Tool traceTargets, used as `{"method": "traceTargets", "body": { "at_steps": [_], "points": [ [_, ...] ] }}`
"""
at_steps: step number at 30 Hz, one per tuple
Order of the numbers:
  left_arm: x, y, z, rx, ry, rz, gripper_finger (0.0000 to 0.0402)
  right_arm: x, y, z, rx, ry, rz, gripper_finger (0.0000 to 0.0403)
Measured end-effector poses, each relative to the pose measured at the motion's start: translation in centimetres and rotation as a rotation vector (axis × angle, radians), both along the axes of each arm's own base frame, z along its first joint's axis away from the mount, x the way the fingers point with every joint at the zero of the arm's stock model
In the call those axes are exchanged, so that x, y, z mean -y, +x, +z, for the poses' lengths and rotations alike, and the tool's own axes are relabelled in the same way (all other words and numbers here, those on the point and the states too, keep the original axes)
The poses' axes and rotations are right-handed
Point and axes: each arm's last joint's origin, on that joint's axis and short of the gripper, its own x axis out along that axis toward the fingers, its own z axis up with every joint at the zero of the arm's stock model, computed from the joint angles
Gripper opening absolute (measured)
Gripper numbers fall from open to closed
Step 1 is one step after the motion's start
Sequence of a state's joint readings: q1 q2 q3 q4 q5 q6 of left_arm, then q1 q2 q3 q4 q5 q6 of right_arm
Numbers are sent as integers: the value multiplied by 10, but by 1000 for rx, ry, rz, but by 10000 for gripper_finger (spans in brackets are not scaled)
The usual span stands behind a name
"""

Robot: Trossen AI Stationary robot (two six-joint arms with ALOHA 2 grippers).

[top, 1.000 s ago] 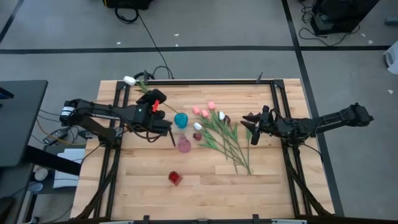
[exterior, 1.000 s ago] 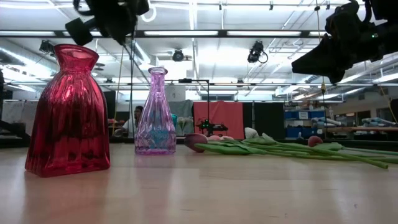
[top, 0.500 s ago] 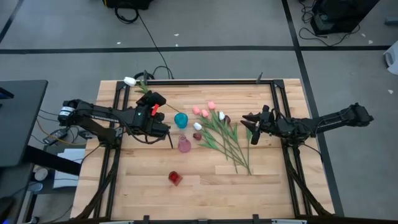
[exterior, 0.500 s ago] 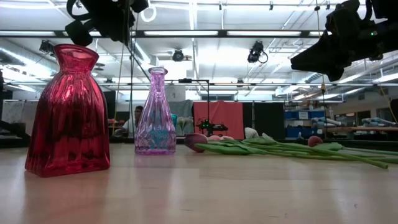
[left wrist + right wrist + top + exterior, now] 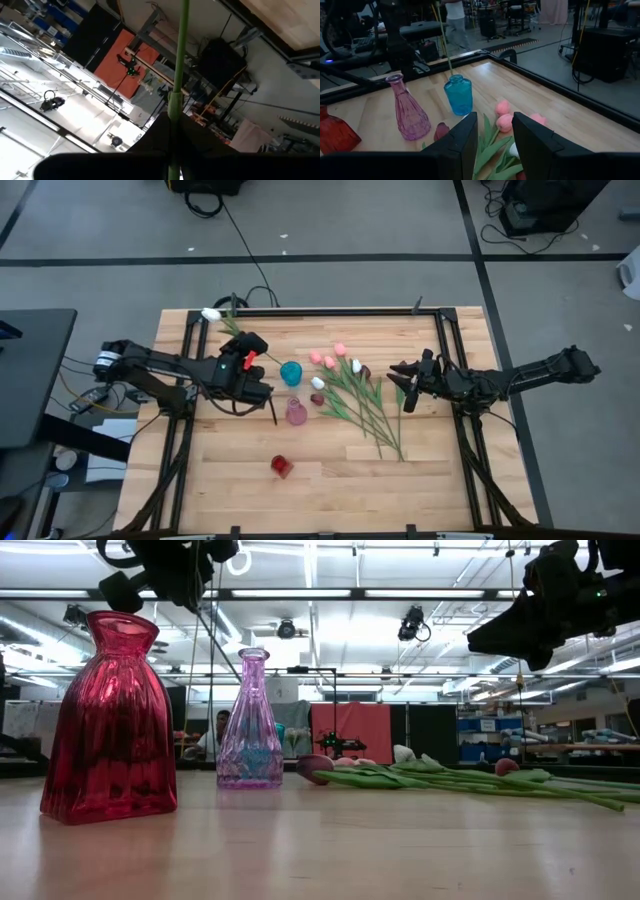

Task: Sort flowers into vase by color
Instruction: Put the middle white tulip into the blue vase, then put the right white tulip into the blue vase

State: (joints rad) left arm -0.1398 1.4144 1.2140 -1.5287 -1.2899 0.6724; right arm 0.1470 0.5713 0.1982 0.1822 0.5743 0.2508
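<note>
A white tulip (image 5: 210, 313) has a long green stem (image 5: 445, 45) that slants down into the mouth of the blue vase (image 5: 290, 372). My left gripper (image 5: 255, 365) is shut on that stem, above and left of the blue vase. The other tulips (image 5: 355, 395), pink, white and maroon, lie in a loose pile on the table right of the vases. My right gripper (image 5: 495, 135) is open and hovers to the right of the pile, over its stems. A pink vase (image 5: 296, 413) and a red vase (image 5: 281, 467) stand nearer. My left gripper pinches the white tulip's stem (image 5: 174, 102) between its two fingers, part-way along its length, coming from the table's left. The flower is lifted clear of the table and tilted. Its head points to the far left, and its lower end (image 5: 451, 72) is at the blue vase's mouth.
In the low view the red vase (image 5: 110, 720) stands closest and the pink vase (image 5: 250, 720) behind it. A black frame (image 5: 330, 311) runs round the table's far and side edges. Bare wood lies near the front edge. A person stands beyond the table's left side in the right wrist view.
My left gripper has shifted a little toward the table's near edge, staying shut on the stem. The white head has moved slightly nearer with it.
</note>
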Motion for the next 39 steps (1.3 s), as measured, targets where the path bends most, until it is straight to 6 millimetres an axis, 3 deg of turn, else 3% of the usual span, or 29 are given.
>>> {"method": "traceTargets", "body": {
  "at_steps": [13, 23, 29, 39],
  "points": [
    [5, 33, -25, -168, 14, -68, 23, 0, 0, 1, 1, -11, 1, 135],
    [6, 45, -32, -147, -12, -88, 41, 0, 0, 0, -3, -16, 2, 135],
    [7, 46, -34, -141, -78, -95, 86, 0, 0, 0, -3, -16, 2, 135],
    [19, 49, -34, -173, -104, -163, 204, 0, 0, 0, -3, -16, 2, 135]
  ]
}}
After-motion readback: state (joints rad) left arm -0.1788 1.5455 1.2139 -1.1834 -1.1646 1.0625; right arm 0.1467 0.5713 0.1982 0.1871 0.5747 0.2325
